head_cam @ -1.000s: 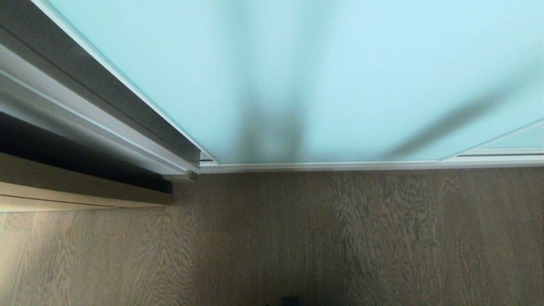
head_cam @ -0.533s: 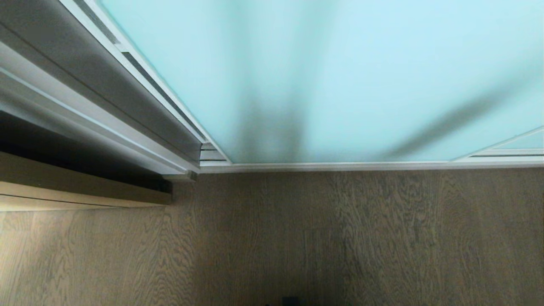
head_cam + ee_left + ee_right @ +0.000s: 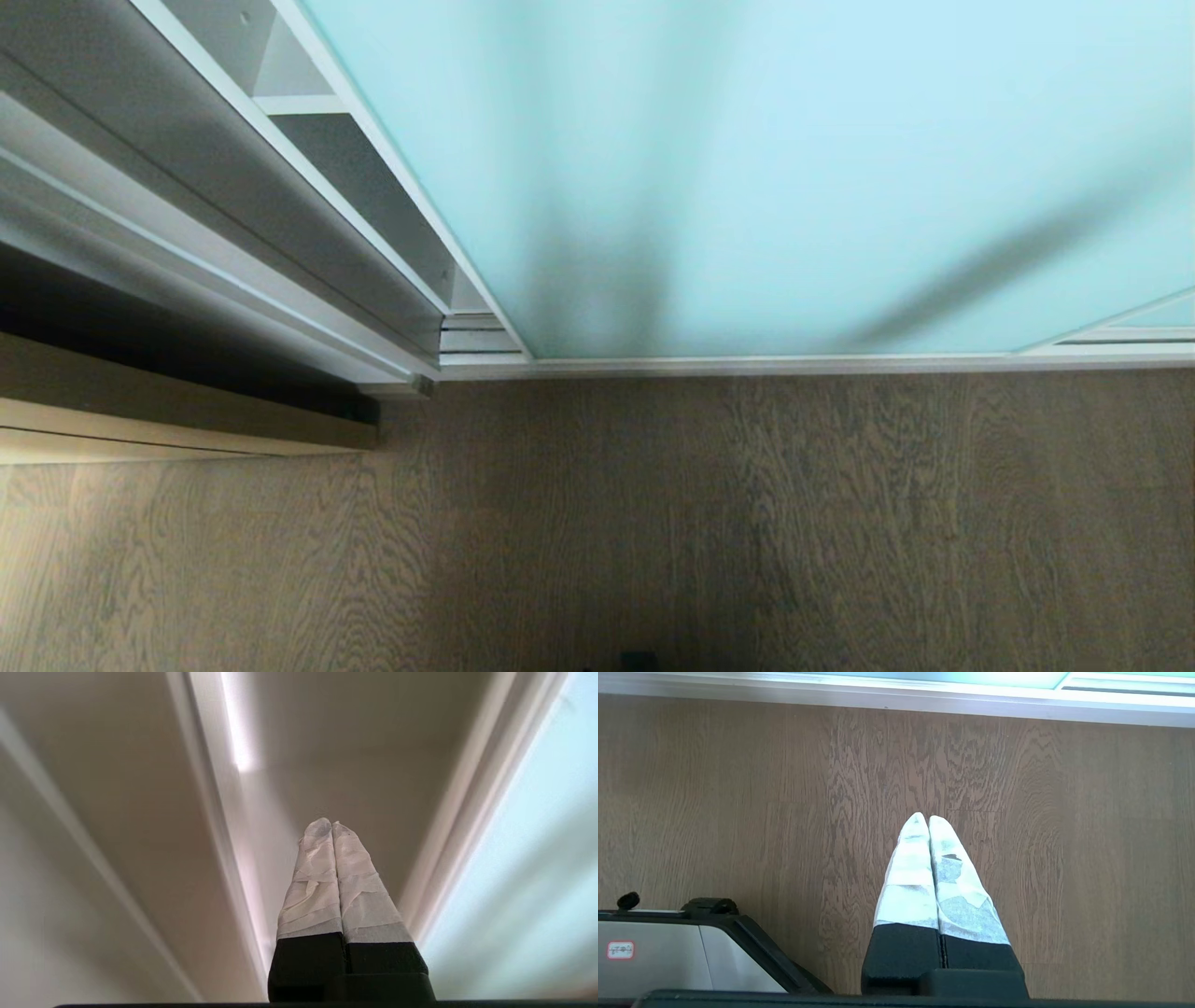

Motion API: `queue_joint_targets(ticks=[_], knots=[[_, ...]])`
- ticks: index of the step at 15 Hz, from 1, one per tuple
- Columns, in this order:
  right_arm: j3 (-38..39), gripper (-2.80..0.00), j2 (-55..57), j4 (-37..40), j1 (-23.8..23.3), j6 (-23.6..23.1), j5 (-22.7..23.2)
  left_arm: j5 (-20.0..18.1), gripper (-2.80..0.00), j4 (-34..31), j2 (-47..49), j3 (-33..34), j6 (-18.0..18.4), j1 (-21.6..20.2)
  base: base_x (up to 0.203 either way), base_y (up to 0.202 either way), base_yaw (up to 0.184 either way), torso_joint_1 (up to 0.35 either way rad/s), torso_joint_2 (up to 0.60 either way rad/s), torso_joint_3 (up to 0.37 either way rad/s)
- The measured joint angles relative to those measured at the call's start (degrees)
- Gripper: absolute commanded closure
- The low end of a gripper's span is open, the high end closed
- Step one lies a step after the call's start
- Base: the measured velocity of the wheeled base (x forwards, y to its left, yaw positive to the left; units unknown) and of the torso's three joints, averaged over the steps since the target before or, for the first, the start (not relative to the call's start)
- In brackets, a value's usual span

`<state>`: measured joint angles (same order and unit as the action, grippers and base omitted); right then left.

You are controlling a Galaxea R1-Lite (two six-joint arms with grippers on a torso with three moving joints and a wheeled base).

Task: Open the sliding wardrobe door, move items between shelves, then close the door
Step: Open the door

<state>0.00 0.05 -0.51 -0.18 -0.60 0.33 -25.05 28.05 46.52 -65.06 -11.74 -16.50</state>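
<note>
Left gripper (image 3: 331, 828) jaws closed — sliding wardrobe door (image 3: 528, 868) just beside.

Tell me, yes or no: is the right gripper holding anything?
No: in the right wrist view the right gripper is shut on nothing, pointing nearly level over the wood floor.

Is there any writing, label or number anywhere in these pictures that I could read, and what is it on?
No text here can be read.
Small red-bordered label on the grey robot base, right wrist view: marks inside, too small and blurred to read.
Sliding wardrobe door, white shelves and wood floor: no writing, brand or number.
</note>
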Motion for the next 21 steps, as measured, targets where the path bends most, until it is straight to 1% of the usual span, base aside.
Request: queue_joint_targets(ticks=[1,3,4,5,7,8,9,11,13,15,16,19,21], knots=[[0.0,0.0,0.0,0.0,0.0,0.02,-0.02,0.85,0.0,-0.24,0.32,-1.26,0.96,0.36,0.0,0.0,0.0,0.0,0.0,0.0],[0.0,0.0,0.0,0.0,0.0,0.02,-0.02,1.59,0.0,-1.44,2.27,-4.88,1.39,1.61,0.0,0.0,0.0,0.0,0.0,0.0],[0.0,0.0,0.0,0.0,0.0,0.0,0.0,2.4,0.0,-2.51,3.62,-6.85,1.64,2.84,0.0,0.0,0.0,0.0,0.0,0.0],[0.0,0.0,0.0,0.0,0.0,0.02,-0.01,4.21,0.0,-4.38,5.24,-9.4,2.54,4.82,0.0,0.0,0.0,0.0,0.0,0.0],[0.0,0.0,0.0,0.02,0.0,0.0,-0.02,9.24,0.0,-9.52,8.22,-13.33,6.52,10.08,0.0,0.0,0.0,0.0,0.0,0.0],[0.0,0.0,0.0,0.0,0.0,0.0,-0.02,11.39,0.0,-12.44,9.55,-14.78,8.34,13.62,0.0,0.0,0.0,0.0,0.0,0.0],[0.0,0.0,0.0,0.0,0.0,0.0,0.0,13.19,0.0,-14.78,10.74,-16.09,9.74,17.66,0.0,0.0,0.0,0.0,0.0,0.0],[0.0,0.0,0.0,0.0,0.0,0.0,-0.02,15.58,0.0,-16.49,12.61,-17.66,12.01,24.4,0.0,0.0,0.0,0.0,0.0,0.0],[0.0,0.0,0.0,0.0,0.0,-0.02,-0.02,16.13,0.0,-16.68,14.01,-18.6,13.42,30.16,0.0,0.0,0.0,0.0,0.0,0.0],[0.0,0.0,0.0,0.0,0.0,0.01,-0.02,15.88,0.0,-16.86,14.64,-18.95,15.33,34.31,0.0,0.0,0.0,0.0,0.0,0.0],[0.0,0.0,0.0,0.0,0.0,0.0,-0.01,15.85,0.0,-16.75,14.88,-18.95,16.46,35.54,0.0,0.0,0.0,0.0,0.0,0.0],[0.0,0.0,0.0,0.01,0.0,0.0,0.0,15.8,0.0,-16.86,15.43,-18.15,18.34,38.59,0.0,0.0,0.0,0.0,0.0,0.0],[0.0,0.0,0.0,0.0,0.0,0.02,0.0,15.8,0.0,-16.65,16.07,-18.0,20.71,40.78,0.0,0.0,0.0,0.0,0.0,0.0]])
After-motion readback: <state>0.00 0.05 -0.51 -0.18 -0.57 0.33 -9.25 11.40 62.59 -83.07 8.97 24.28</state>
